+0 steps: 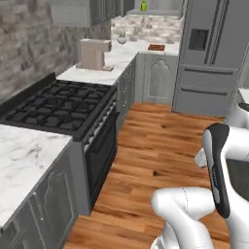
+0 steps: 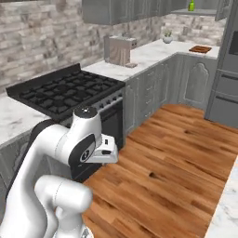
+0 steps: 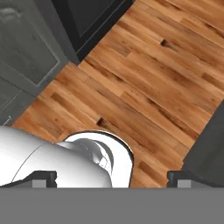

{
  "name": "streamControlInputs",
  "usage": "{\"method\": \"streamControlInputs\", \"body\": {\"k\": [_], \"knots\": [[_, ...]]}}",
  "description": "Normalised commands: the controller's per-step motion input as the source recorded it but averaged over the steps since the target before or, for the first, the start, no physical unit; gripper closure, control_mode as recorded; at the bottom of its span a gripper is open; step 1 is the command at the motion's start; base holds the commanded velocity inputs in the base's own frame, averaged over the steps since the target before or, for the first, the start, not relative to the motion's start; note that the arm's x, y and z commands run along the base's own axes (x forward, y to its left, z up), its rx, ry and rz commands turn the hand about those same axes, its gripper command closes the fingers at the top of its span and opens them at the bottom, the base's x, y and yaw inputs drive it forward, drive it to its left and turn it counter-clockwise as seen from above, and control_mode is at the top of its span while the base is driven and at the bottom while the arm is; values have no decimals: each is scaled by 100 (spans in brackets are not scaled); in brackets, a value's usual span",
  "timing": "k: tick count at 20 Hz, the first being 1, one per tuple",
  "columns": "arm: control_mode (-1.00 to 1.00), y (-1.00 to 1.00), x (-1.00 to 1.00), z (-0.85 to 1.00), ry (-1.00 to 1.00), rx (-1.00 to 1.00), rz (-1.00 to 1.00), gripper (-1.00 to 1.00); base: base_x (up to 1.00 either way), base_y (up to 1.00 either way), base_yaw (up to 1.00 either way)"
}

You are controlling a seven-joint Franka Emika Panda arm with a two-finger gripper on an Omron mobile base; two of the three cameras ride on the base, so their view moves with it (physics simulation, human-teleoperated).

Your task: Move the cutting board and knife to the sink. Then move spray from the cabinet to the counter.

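Gripper (image 3: 111, 178) hangs over the wood floor (image 3: 144, 83), jaws spread wide, nothing in them. Stove (image 1: 58, 104) at ten o'clock. Far along the counter (image 1: 124, 53), the board (image 1: 156, 47) at one o'clock; above it, the spray (image 1: 144, 6) on the cabinet (image 1: 160, 10) shelf.

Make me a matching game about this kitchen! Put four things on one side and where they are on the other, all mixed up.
Things:
1. spray
2. cutting board
3. stove
4. fridge

Places:
A. between two stretches of marble counter
B. on the far counter, near the fridge
C. high up on the cabinet shelf
D. tall, at the right end of the far counter

Pairs: 1-C, 2-B, 3-A, 4-D
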Motion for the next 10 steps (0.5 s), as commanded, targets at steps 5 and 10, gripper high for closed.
{"method": "streamControlInputs", "body": {"k": [5,10], "knots": [[100,0,0,0,0,0,0,-100,100,32,-50],[100,0,0,0,0,0,0,-100,100,43,-38]]}}
